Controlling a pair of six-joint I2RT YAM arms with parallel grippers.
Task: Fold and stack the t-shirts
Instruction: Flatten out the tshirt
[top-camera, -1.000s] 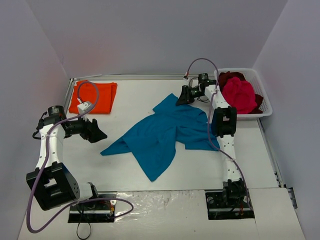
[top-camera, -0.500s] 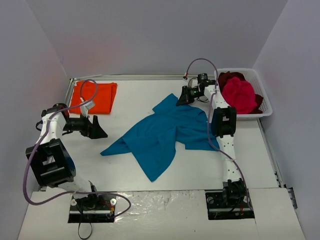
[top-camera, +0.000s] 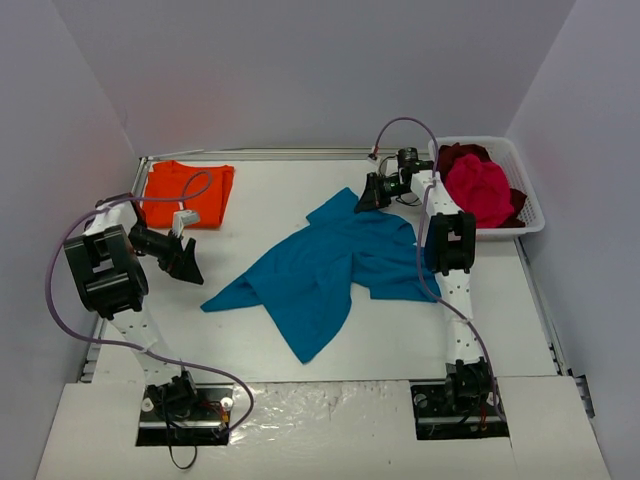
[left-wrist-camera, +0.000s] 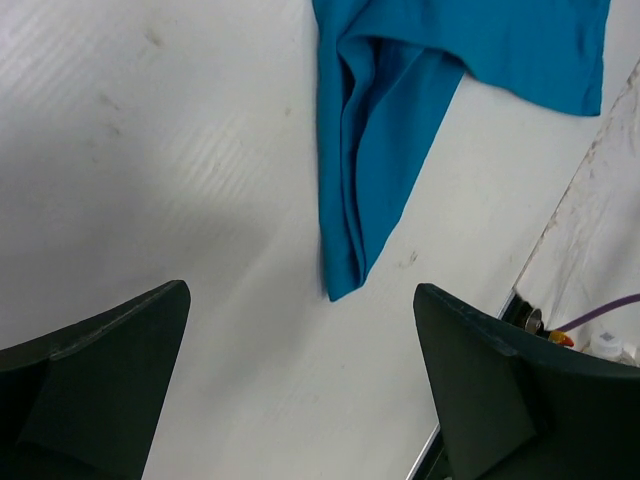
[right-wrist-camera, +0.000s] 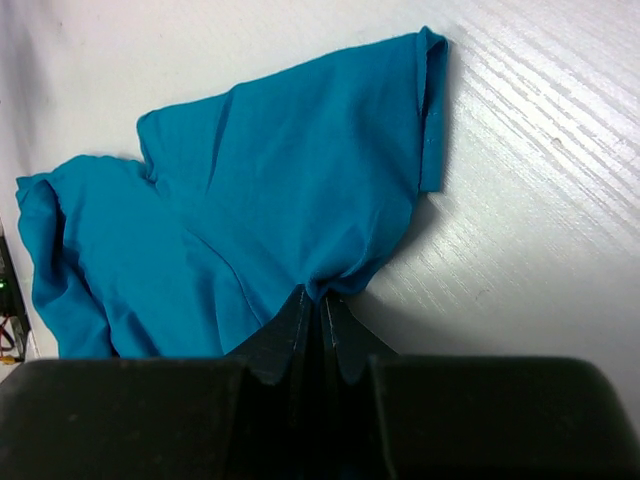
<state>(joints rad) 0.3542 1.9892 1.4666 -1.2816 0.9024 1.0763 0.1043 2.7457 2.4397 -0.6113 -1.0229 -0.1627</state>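
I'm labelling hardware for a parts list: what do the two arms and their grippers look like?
The left arm and right arm share slim white links and boxy black joint housings. A lilac cable loops along each. The left gripper and right gripper are matte black, with wedge-shaped fingers tapering toward the tips. No legible markings show.
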